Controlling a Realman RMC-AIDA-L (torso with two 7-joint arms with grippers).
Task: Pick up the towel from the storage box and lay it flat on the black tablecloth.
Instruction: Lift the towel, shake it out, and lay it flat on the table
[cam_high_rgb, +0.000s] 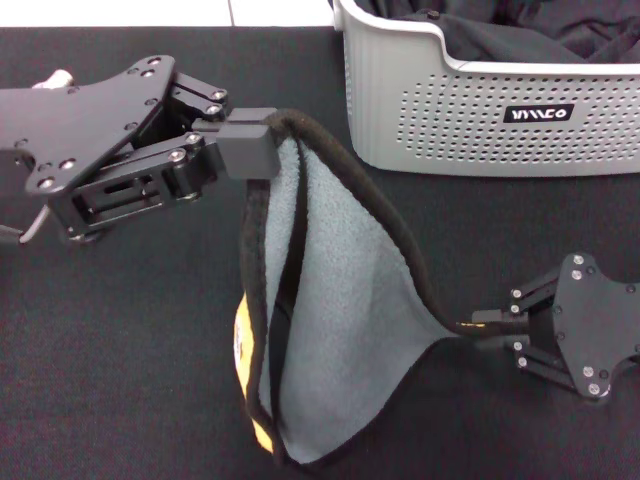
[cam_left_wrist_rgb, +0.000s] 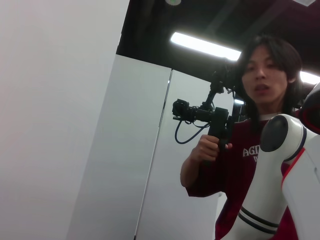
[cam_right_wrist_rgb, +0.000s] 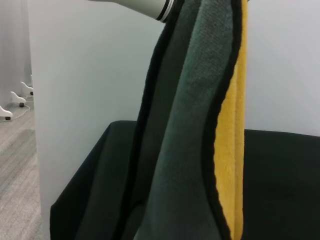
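Observation:
The towel (cam_high_rgb: 335, 300), grey-teal with black edging and an orange-yellow underside showing at its lower left, hangs stretched between both grippers above the black tablecloth (cam_high_rgb: 120, 380). My left gripper (cam_high_rgb: 245, 145) is shut on the towel's upper corner. My right gripper (cam_high_rgb: 478, 325) is closing on the towel's right corner, lower down. The towel sags and folds between them. The right wrist view shows the towel (cam_right_wrist_rgb: 190, 150) hanging close, grey face and yellow face both showing. The storage box (cam_high_rgb: 480, 120) stands at the back right.
Dark fabric (cam_high_rgb: 540, 30) lies inside the storage box. The left wrist view looks away from the table at a person (cam_left_wrist_rgb: 250, 150) holding a camera rig and at a white robot arm (cam_left_wrist_rgb: 280, 190).

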